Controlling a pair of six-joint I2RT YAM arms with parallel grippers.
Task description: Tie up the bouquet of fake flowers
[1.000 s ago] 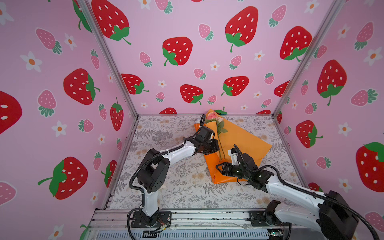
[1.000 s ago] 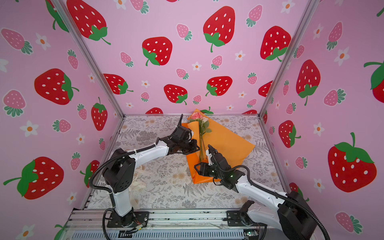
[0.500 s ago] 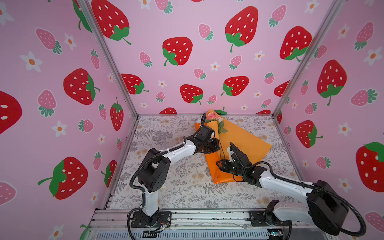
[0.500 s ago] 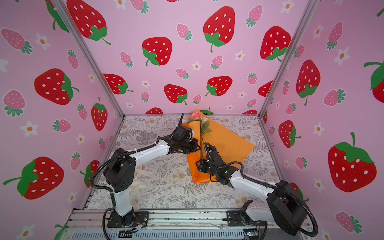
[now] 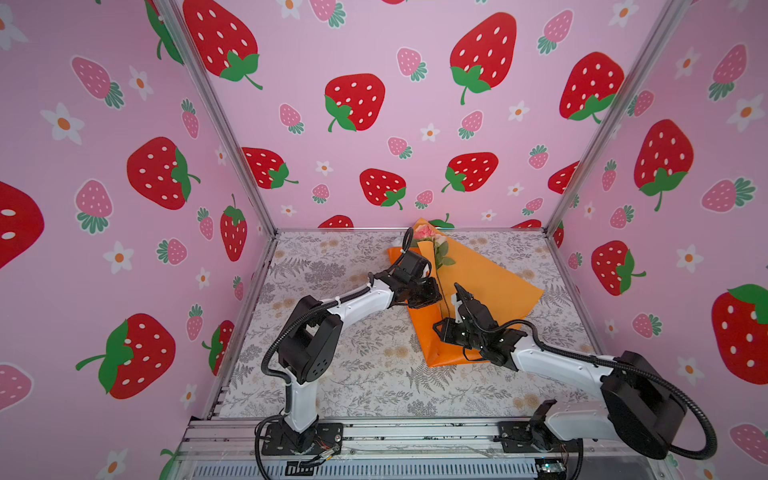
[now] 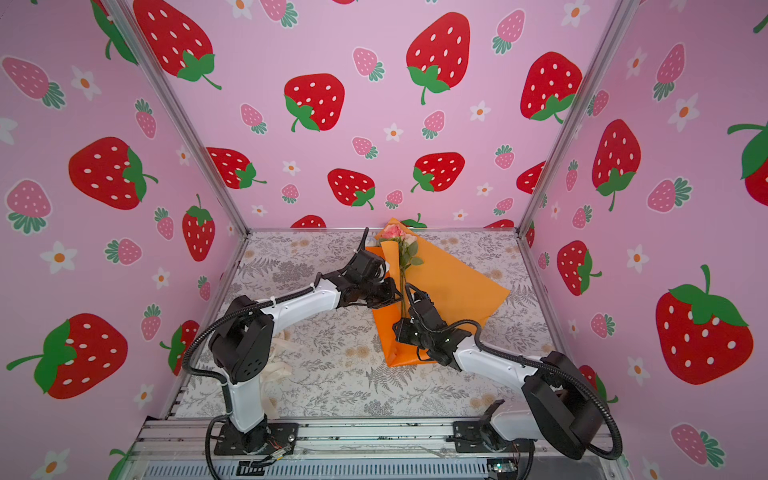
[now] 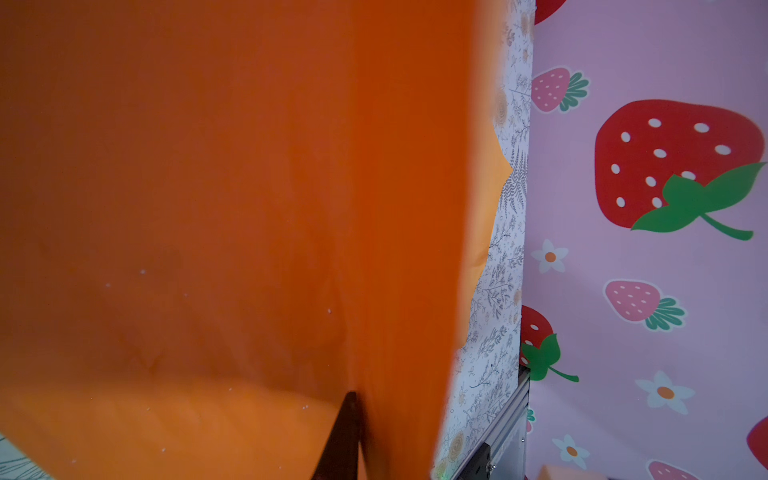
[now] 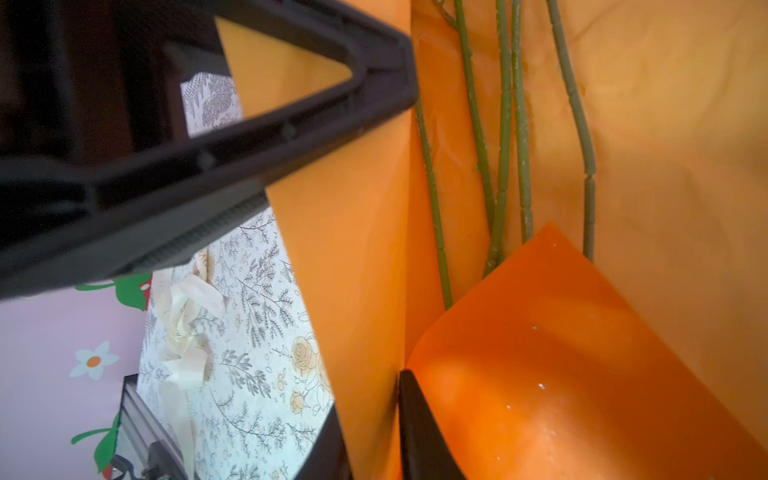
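Bouquet of fake flowers (image 5: pixel 436 249) lies on orange wrapping paper (image 5: pixel 490 282) mid-frame; right gripper (image 8: pixel 370 403) pinches the paper's folded edge; left gripper (image 5: pixel 432 294), jaws hidden, cannot be told

Bright, even, diffuse overhead light in both top views; only faint, soft shadows on and just beside the orange wrapping paper (image 5: pixel 490 282). Sharp around the paper; slightly dimmer and purpler far to its right. Wide-lens stretch far from the paper: frame posts (image 5: pixel 216 116) splayed outward. In the left wrist view, paper (image 7: pixel 208 208) close against the lens, smeared, soft-edged, darker in a band mid-sheet; strawberry wall (image 7: pixel 644 249) beyond it crisp. In the right wrist view, warm glow through the paper (image 8: pixel 665 124); bouquet of fake flowers (image 8: pixel 503 124) stems sharp against it; black gripper finger (image 8: pixel 187 174) beside it blurred, underexposed.
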